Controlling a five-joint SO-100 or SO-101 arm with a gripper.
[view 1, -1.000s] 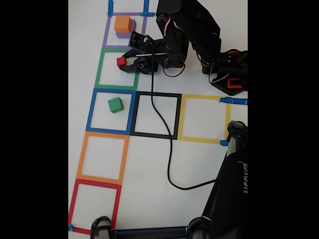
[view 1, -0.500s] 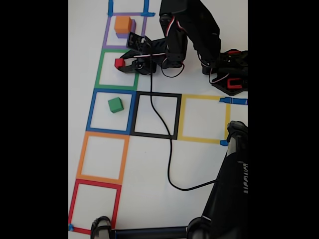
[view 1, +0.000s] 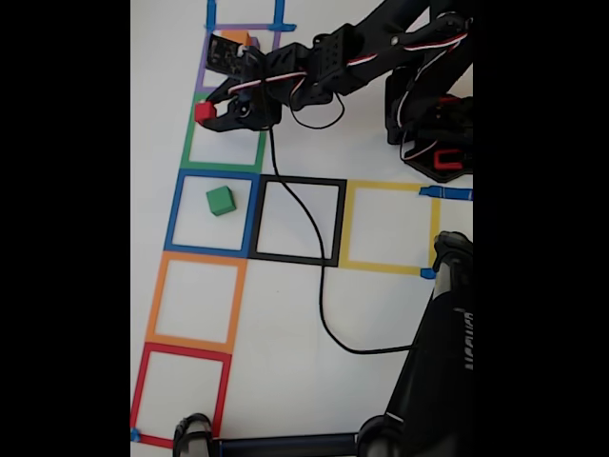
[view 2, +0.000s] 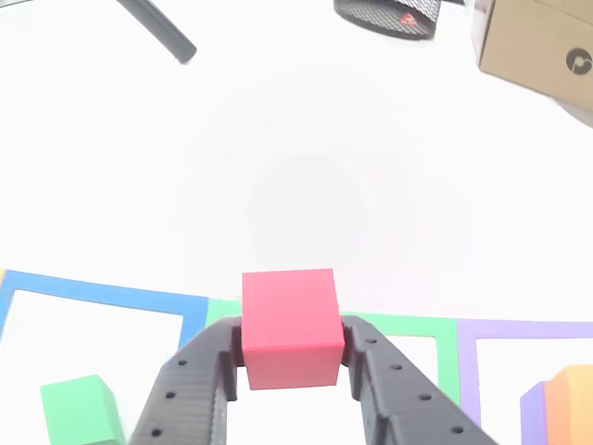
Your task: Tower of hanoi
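A white table surface [view 1: 285, 314] is marked with tape squares: purple [view 1: 203, 71], green [view 1: 189, 143], blue [view 1: 174, 214], black [view 1: 300, 259], yellow [view 1: 385, 267], orange [view 1: 195, 341], red [view 1: 181, 352]. A black cable [view 1: 319, 286] is trailed across it. A cardboard box [view 2: 537, 42] is seen at top right in the other view.

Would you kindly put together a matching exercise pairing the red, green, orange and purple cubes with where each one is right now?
Things:
1. red cube
2. green cube
3. orange cube
4. purple cube

Places:
A. alone on the table inside the blue tape square
B. underneath another cube, in the purple tape square
C. clamped between the fingers of the gripper
D. stacked on top of another cube

Pairs: 1-C, 2-A, 3-D, 4-B
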